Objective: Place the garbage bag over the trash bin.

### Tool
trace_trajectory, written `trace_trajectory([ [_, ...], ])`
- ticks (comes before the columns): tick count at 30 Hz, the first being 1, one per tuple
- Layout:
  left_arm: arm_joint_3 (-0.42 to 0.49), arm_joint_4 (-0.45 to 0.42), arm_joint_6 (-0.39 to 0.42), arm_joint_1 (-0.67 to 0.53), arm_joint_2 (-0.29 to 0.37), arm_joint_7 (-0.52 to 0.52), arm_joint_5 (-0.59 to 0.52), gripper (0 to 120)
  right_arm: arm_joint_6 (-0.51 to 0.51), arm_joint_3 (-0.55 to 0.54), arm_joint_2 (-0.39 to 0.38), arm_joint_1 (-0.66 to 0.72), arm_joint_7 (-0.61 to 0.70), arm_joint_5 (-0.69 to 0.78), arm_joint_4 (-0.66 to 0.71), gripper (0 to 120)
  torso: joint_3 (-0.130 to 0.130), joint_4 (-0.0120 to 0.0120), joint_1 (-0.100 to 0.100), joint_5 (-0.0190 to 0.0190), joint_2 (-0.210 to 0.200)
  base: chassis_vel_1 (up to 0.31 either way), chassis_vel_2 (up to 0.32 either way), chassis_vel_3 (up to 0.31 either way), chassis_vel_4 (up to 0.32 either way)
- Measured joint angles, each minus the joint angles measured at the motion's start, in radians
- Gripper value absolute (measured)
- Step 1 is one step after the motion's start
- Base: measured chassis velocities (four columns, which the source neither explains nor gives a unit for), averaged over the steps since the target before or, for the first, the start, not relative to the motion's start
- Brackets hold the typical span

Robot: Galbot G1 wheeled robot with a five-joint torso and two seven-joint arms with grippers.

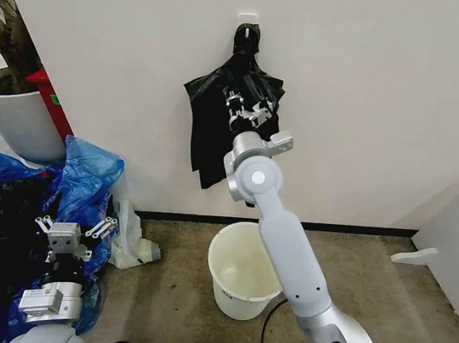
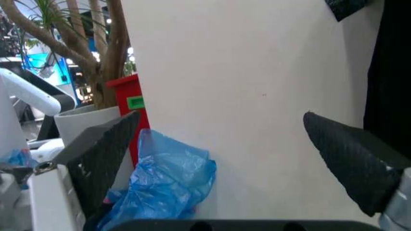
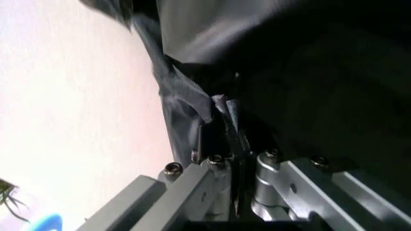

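Hanging from a white wall hook (image 1: 248, 19) at the far wall, the thin glossy black plastic garbage bag (image 1: 214, 130) droops in wrinkled folds. Right gripper (image 1: 247, 108) is raised to it, fingers pinched closed on a fold of the film; right wrist view shows them clamped together with black plastic between. Round cream-white plastic trash bin (image 1: 241, 281) stands upright on the floor below the bag, near the wall, unlined. Left gripper (image 1: 74, 230) sits low at near left, fingers spread wide, holding nothing, beside the blue translucent plastic bags (image 1: 82, 172).
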Motion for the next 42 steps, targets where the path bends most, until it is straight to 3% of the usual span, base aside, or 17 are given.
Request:
trace_trajectory([
  [18, -0.009, 0.010, -0.014, -0.009, 0.013, 0.004, -0.032, 100, -0.002, -0.075, 0.000, -0.233, 0.006, -0.023, 0.146, 0, 0.000, 0.0000, 0.000, 0.0001, 0.000, 0.000, 0.000, 0.000, 0.000],
  [36, -0.007, 0.042, -0.027, -0.035, 0.012, 0.025, -0.057, 100, -0.013, -0.034, -0.067, -0.557, -0.079, -0.132, 0.213, 0, 0.000, 0.0000, 0.000, 0.0001, 0.000, 0.000, 0.000, 0.000, 0.000],
  [42, -0.006, 0.043, -0.027, -0.035, 0.012, 0.026, -0.057, 100, -0.019, -0.039, -0.078, -0.590, -0.076, -0.141, 0.242, 0, 0.000, 0.0000, 0.000, 0.0001, 0.000, 0.000, 0.000, 0.000, 0.000],
])
